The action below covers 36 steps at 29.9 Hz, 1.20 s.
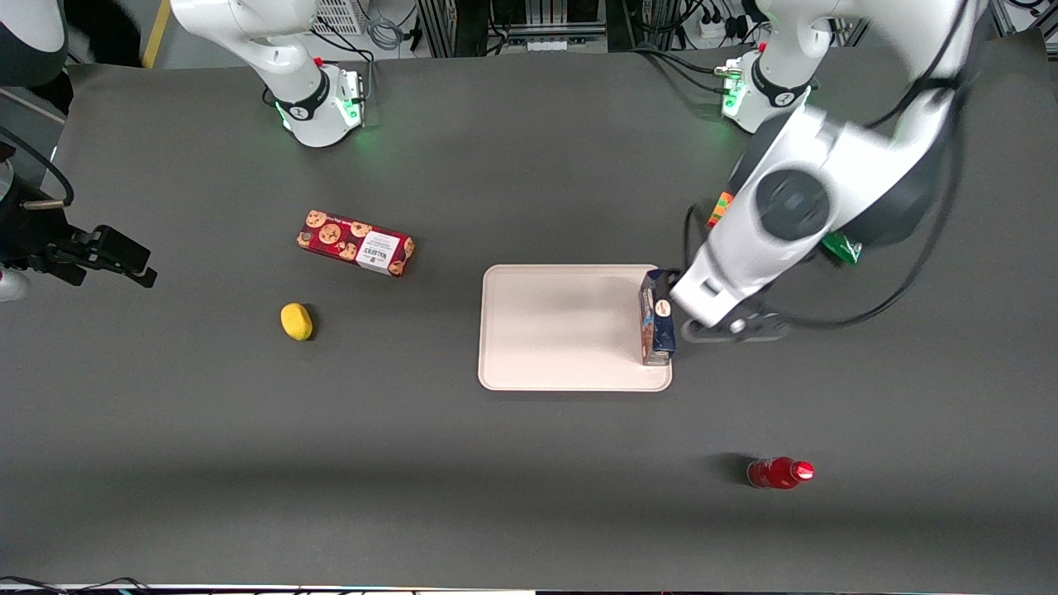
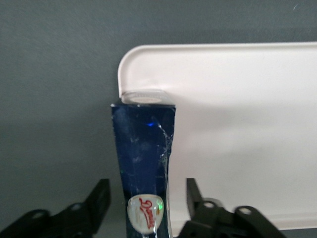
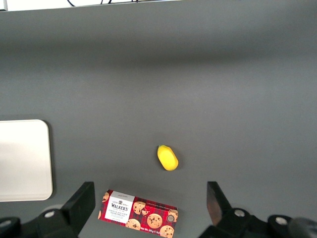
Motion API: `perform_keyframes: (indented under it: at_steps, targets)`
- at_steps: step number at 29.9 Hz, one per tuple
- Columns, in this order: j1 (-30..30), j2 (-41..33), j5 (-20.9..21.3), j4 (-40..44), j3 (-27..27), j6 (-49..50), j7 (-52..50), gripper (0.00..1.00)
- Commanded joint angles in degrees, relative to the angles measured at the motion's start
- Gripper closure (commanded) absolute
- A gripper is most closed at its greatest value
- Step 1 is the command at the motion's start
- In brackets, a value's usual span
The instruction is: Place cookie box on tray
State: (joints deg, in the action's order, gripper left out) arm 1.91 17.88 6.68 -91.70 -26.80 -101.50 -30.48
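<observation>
I have the dark tabletop filling most of the front frame, and the pale tray lies a little right of its center. The navy cookie box stands on its long edge along the tray's edge nearest the working arm, its round logo facing up. In the wrist view the cookie box sits between the two black fingers, and I see a gap on each side, so my tool is spread open around the box and not pressing on it; the box's end reaches the tray at its rounded corner. In the front frame the tool is just beside the box, under the white arm. A red box printed with cookies lies at left of center, toward the parked arm's end. At lower right a red bottle stands upright, nearer the camera than the tray. A yellow lemon-like object sits at left, nearer the camera than the red box.
</observation>
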Motion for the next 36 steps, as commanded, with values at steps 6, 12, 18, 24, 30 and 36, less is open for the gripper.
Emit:
perform_keyframes:
  at_steps: [6,12,18,24,30,36]
  targets:
    - [-0.4,-10.5,-4.3,15.8,11.1,24.4,18.0,0.00]
    - [-0.4,-18.6,-6.8,11.5,21.4,29.1,31.2,0.00]
    - [-0.4,-26.8,-6.8,-2.4,26.0,21.3,37.8,0.00]
    - [-0.4,-31.3,-6.8,-14.7,26.4,10.7,38.0,0.00]
    - [-0.5,-32.6,-6.8,-19.7,26.4,5.8,37.9,0.00]
    - [-0.4,-32.7,-6.8,-19.0,28.2,6.4,38.0,0.00]
